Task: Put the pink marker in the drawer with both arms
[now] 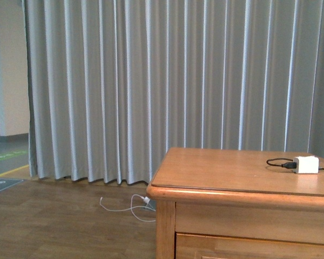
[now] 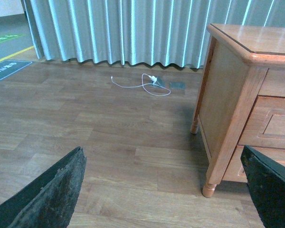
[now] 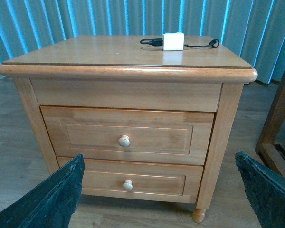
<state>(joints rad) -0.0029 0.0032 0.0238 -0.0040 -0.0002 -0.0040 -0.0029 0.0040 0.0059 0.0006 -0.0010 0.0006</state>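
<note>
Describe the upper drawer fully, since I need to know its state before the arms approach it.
The drawer is the upper of two in a light-brown wooden nightstand. Its wide front has a recessed rectangular panel and one small round pale knob at the centre. It is shut, flush with the frame, and upright. Nothing touches it; both pairs of fingers are apart from it. No pink marker is visible.

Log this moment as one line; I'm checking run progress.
drawer: shut | pink marker: not in view | left gripper: open, empty | right gripper: open, empty, facing drawer
</note>
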